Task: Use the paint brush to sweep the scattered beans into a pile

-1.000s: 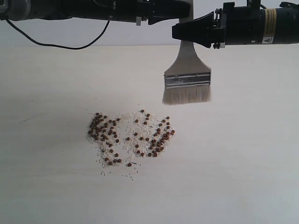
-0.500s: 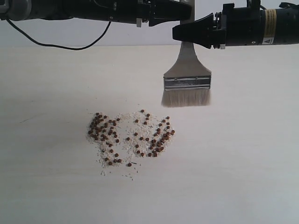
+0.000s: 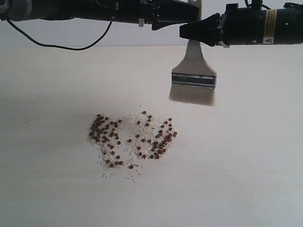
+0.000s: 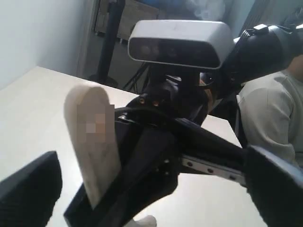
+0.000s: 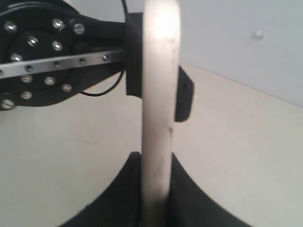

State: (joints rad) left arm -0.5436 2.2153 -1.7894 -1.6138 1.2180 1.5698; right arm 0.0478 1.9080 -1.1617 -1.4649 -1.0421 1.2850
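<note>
Paint brush [image 3: 193, 80] has changed hands: left gripper [image 3: 188, 11] now gapes wide, letting go; right gripper [image 3: 196, 32] alone clamps it, so sweeping the scattered beans [image 3: 132, 137] can start.

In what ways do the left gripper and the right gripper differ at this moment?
Jaws: the left gripper has them wide apart, the right gripper closed. Load: the left gripper holds nothing; the right gripper grips the brush by its handle, bristles hanging down. Side: in the exterior view the left gripper reaches in from the left, the right gripper from the right. Both are at the handle's top, well above the beans.
</note>
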